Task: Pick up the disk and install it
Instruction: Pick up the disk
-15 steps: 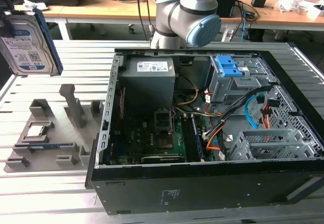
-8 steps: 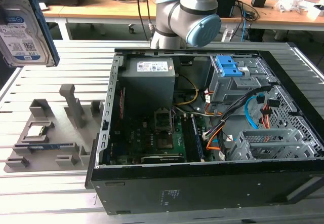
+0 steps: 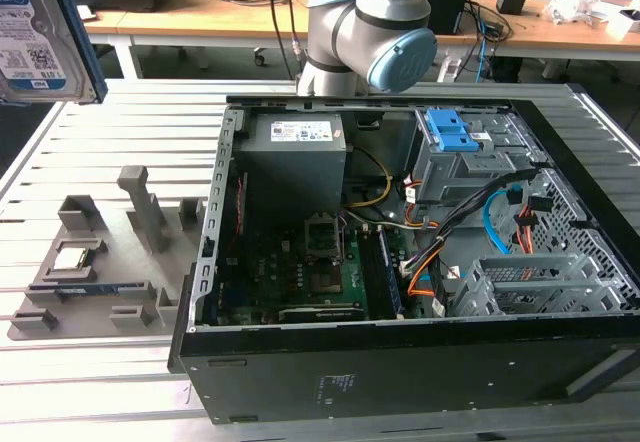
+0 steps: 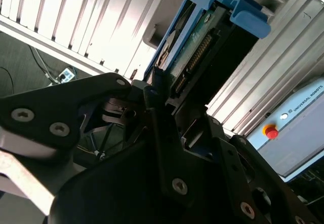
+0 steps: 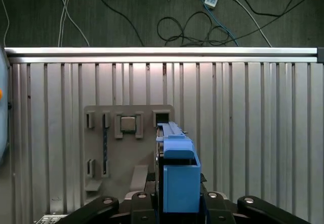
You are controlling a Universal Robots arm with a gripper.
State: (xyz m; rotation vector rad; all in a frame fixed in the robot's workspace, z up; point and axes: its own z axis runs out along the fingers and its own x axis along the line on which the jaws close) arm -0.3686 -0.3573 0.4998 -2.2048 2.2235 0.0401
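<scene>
The gripper (image 4: 169, 89) has its fingers (image 4: 156, 113) closed on one end of the disk (image 4: 200, 51), a hard drive in blue rails. It is held on edge in the air above the grey parts holder (image 5: 116, 158), which lies back from the slatted table's (image 5: 253, 133) edge, right beside the open computer case (image 3: 400, 362). The hold looks narrow, so the drive could twist or slip. At the drive bay (image 3: 460, 167), a tilted rail could jam or snag the loose cables (image 3: 500, 212) beside it.
</scene>
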